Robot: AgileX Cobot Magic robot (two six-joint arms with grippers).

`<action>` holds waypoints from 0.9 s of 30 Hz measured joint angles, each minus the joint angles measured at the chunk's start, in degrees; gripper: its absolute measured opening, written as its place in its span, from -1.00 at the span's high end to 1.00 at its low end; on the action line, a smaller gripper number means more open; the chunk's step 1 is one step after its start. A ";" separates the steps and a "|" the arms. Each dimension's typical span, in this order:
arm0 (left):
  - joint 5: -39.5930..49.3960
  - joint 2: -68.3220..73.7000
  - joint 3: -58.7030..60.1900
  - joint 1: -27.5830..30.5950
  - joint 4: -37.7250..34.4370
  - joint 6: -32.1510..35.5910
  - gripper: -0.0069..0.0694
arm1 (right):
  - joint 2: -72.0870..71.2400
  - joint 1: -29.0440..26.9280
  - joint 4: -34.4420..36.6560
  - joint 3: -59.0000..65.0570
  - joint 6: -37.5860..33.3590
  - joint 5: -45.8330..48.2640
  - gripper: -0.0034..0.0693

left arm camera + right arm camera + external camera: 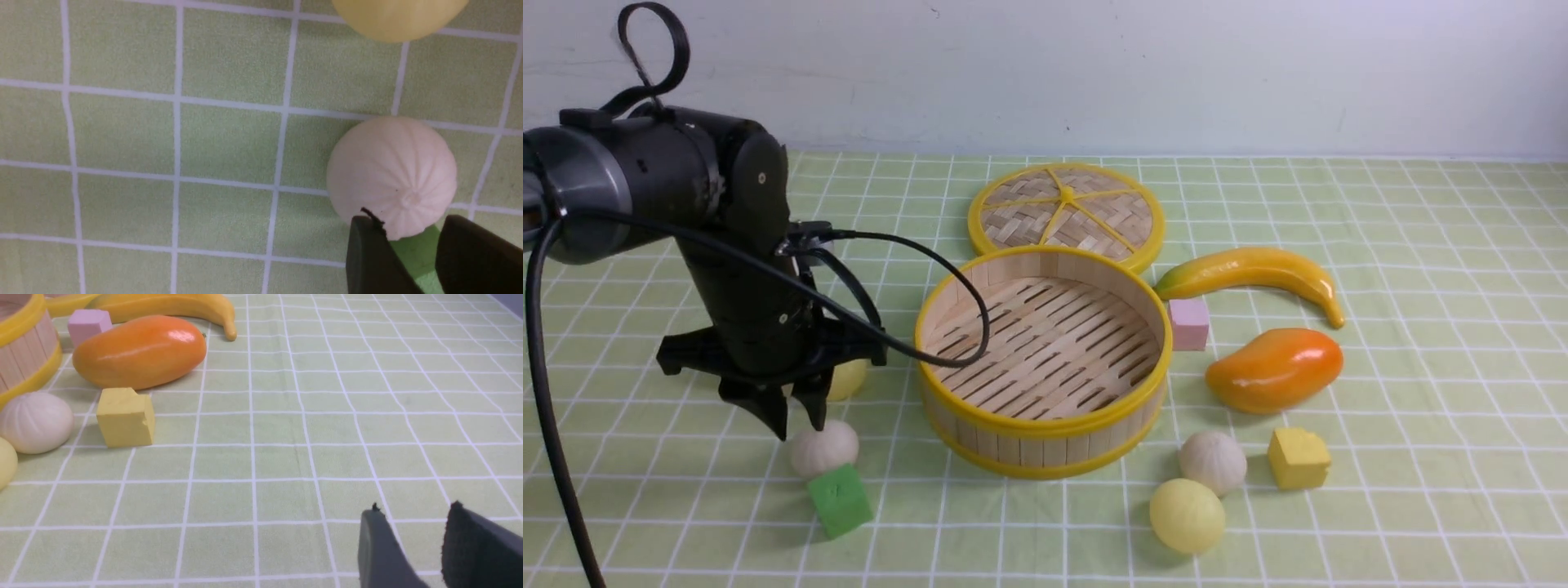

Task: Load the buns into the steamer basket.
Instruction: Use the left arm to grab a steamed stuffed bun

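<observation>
The steamer basket [1045,426] stands mid-table with nothing in it. One pleated off-white bun [823,447] lies left of it, touching a green cube [840,500]; a pale yellow bun [849,380] sits just behind, half hidden by my left gripper [799,425]. That gripper points down, open and empty, just above and beside the pleated bun [391,175], with the yellow bun [398,18] beyond. A second pleated bun [1213,462] and yellow bun [1187,514] lie in front of the basket, to the right. My right gripper [414,512] is open and empty over bare cloth, outside the front view.
The flat woven lid [1066,214] lies behind the basket. A banana [1254,273], an orange mango [1274,369], a pink cube [1188,323] and a yellow cube [1298,458] lie right of the basket. The left arm's cable hangs over the basket's left rim.
</observation>
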 joint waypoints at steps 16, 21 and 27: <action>-3.00 3.59 0.00 0.00 -0.05 -0.10 0.28 | 0.00 0.00 0.00 0.00 0.00 0.00 0.24; -2.89 3.59 0.00 0.00 -0.05 -0.10 0.61 | 0.00 0.00 0.00 0.00 0.00 0.00 0.24; -1.72 3.59 0.00 0.00 -0.05 -0.10 0.85 | 0.00 0.00 0.00 0.00 0.00 0.00 0.24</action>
